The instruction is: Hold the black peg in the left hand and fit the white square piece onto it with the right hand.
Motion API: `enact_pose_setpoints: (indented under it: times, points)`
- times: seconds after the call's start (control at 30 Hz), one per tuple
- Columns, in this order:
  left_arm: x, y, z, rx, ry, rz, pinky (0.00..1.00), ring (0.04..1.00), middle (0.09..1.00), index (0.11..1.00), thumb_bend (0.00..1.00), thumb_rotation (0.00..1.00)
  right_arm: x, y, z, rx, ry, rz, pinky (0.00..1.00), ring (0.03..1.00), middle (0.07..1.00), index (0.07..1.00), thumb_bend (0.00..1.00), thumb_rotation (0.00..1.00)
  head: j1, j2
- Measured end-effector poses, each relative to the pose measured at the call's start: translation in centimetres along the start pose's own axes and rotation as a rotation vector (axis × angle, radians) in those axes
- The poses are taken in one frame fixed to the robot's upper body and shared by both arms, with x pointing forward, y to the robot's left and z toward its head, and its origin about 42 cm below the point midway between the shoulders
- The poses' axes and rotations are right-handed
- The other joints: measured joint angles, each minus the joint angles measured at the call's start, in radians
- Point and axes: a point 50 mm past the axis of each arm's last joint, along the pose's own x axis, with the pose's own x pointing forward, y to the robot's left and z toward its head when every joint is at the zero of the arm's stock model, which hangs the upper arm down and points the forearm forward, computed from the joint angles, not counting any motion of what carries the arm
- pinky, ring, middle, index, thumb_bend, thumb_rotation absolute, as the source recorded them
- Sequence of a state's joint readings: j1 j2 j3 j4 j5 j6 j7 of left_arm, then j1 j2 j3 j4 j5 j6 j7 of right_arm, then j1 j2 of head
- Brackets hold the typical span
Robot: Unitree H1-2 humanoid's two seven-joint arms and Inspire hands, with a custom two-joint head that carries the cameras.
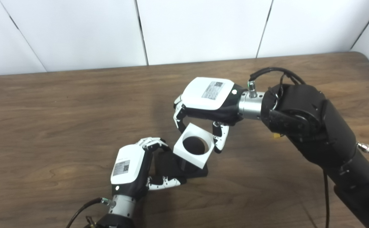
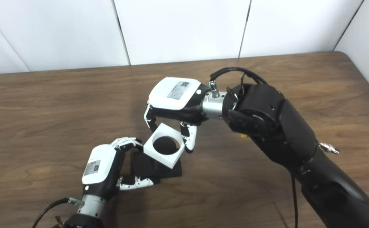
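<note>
- The table (image 1: 61,104) was brown wood grain, backed by white wall panels (image 1: 203,28) with dark seams.
- The left hand (image 1: 130,167) lay low near the front edge, its fingers (image 1: 151,143) curled over the far side of the black peg's base and its thumb (image 1: 167,183) pressing the near side; it was closed on the peg.
- The peg (image 1: 184,166) sat on the table, a dark flat base with an upright stem; the stem was largely hidden behind the white piece, so its top could not be made out.
- The right hand (image 1: 203,101) reached in from the right, palm down, with its fingers (image 1: 179,120) on the piece's far-left edge and its thumb (image 1: 220,137) on the right edge; it was closed on the piece.
- The piece (image 1: 193,145) was a white square block with a round hole, held tilted directly over the peg; dark showed through the hole.
- Whether the piece already touched the stem could not be told; its lower corner overlapped the base in both views.
- The left fingertips stood just beside the piece's left corner, crowding that side.
- The right arm (image 1: 314,126), black and bulky with a looped cable (image 1: 273,71), covered the right part of the table.
- A small yellow bit (image 1: 277,136) showed at the right wrist's underside; too small to identify.
</note>
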State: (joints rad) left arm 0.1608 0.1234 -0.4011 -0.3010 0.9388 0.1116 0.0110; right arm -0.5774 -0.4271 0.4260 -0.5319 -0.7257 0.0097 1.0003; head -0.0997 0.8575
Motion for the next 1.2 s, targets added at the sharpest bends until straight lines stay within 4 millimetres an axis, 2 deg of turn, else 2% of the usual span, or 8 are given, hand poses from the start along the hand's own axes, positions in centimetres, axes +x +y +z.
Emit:
enact_pose_setpoints:
  times: [0.4,0.6,1.2]
  points:
    - [0.0,0.0,0.0,0.005,0.001,0.0,0.69,0.786,0.742,0.488,0.51,0.05,0.0,0.6,-0.1,0.008,0.012,-0.022,0.81,0.849,0.716,0.483,0.52,0.13,0.005,0.005]
    - [0.1,-0.1,0.4,-0.003,-0.005,-0.004,0.69,0.786,0.74,0.487,0.51,0.05,0.4,2.0,-0.2,0.032,0.025,0.014,0.81,0.848,0.717,0.482,0.52,0.13,0.005,0.008]
    - [0.1,-0.1,0.5,-0.006,-0.004,-0.006,0.69,0.784,0.739,0.487,0.51,0.05,0.7,2.5,0.1,0.032,0.031,0.016,0.84,0.867,0.738,0.487,0.53,0.14,0.009,0.014]
